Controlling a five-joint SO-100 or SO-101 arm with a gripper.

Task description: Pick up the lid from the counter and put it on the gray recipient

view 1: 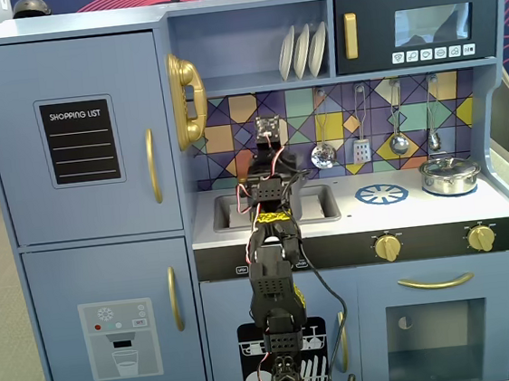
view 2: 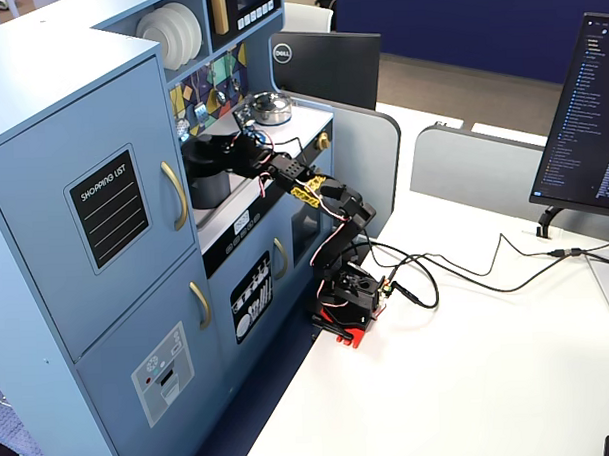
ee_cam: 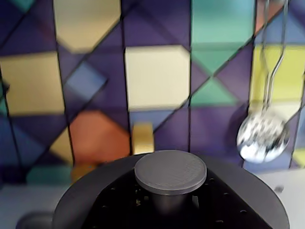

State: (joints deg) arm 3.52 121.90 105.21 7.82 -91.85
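The lid (ee_cam: pixel 90 191) is a matte dark-gray disc with a round central knob (ee_cam: pixel 170 171). It fills the bottom of the wrist view. My gripper (ee_cam: pixel 170 204) is shut on the knob's stem, with black fingers (ee_cam: pixel 119 205) on either side. In a fixed view my gripper (view 2: pixel 214 151) holds the lid (view 2: pixel 200 146) flat, right over the gray recipient (view 2: pixel 208 191), which stands by the sink. I cannot tell whether lid and pot touch. In the front fixed view the arm (view 1: pixel 274 243) hides both lid and pot.
The colourful tiled backsplash (ee_cam: pixel 157 76) is close ahead, with a hanging steel ladle (ee_cam: pixel 263 136) to the right. A shiny steel pot (view 1: pixel 450 174) and the blue burner print (view 1: pixel 381 194) are on the counter's right side. The sink (view 1: pixel 230 213) is on the left.
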